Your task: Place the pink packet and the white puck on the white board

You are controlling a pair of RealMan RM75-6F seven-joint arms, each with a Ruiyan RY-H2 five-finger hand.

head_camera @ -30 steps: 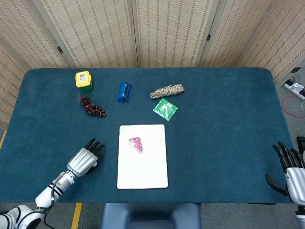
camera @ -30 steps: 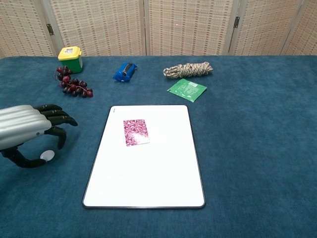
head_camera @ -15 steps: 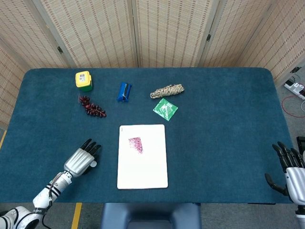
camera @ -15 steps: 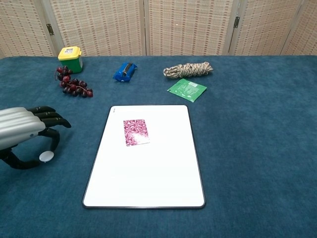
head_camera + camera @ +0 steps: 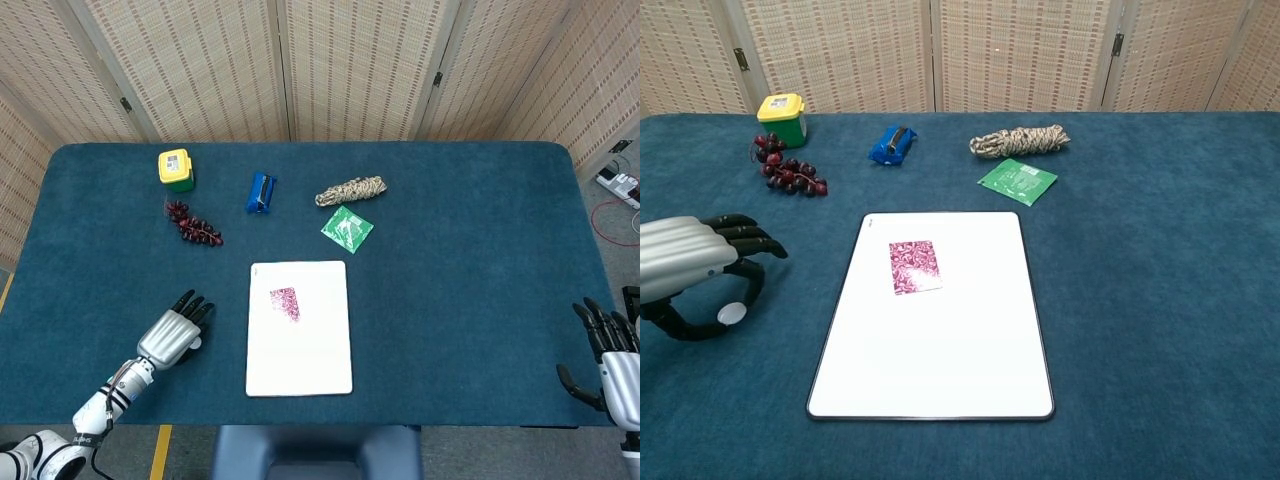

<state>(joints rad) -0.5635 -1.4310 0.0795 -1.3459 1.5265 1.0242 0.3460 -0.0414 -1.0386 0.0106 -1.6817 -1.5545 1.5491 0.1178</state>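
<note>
The white board [image 5: 300,350] [image 5: 940,350] lies flat near the table's front edge. On its upper left part lies the pink packet [image 5: 284,303] [image 5: 914,266]. My left hand [image 5: 172,336] [image 5: 695,275] is left of the board with its fingers curled downward. It pinches the small white puck [image 5: 730,313] [image 5: 195,343] between thumb and a finger, low over the cloth. My right hand [image 5: 603,356] stays at the table's front right corner, fingers apart and holding nothing; the chest view does not show it.
At the back stand a yellow-lidded green tub [image 5: 175,169] [image 5: 782,118], dark red grapes [image 5: 193,224] [image 5: 788,170], a blue packet [image 5: 260,192] [image 5: 892,144], a coil of rope [image 5: 351,190] [image 5: 1020,140] and a green packet [image 5: 347,228] [image 5: 1017,180].
My left hand moved slightly to the left, and its thumb and finger closed in on the puck. The right hand, the board and the pink packet have not moved.
</note>
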